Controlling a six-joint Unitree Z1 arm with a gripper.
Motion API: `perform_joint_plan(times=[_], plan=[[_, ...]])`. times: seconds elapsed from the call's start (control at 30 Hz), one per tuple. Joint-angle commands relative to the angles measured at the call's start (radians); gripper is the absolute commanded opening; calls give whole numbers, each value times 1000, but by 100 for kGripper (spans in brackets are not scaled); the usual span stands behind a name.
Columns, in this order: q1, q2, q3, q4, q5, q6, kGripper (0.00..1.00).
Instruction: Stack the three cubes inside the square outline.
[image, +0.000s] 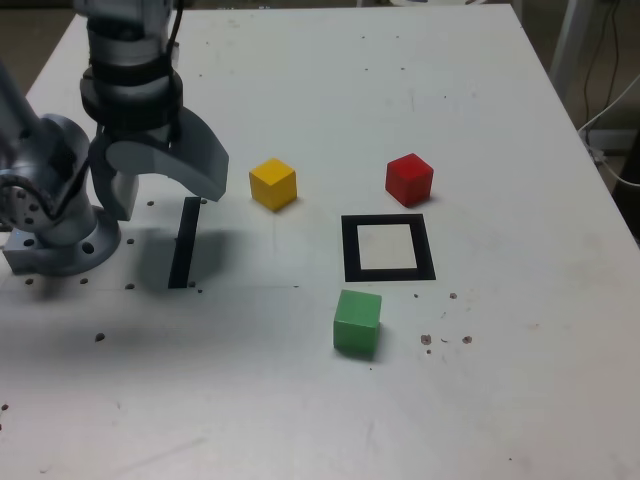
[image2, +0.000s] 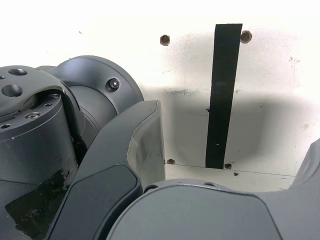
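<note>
Three cubes lie apart on the white table in the exterior view. The yellow cube is left of the square outline. The red cube sits just behind the outline, and the green cube just in front of it. The outline's white centre holds nothing. My gripper hangs open at the exterior view's left, close to the arm's base and well away from all cubes, with nothing between its jaws. The wrist view shows the open gripper over bare table and no cube.
A thin black strip lies on the table under the gripper, and the strip also shows in the wrist view. The arm's grey base stands at the exterior view's left edge. Cables hang beyond the table's right edge.
</note>
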Motion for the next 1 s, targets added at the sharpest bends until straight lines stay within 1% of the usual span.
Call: perform_joint_plan(times=[0.0, 0.63, 0.97], plan=[[-1, -4, 1, 2, 1, -2, 100], [-1, 16, -6, -6, 0, -2, 100], [-1, 65, -85, -3, 1, -1, 100]])
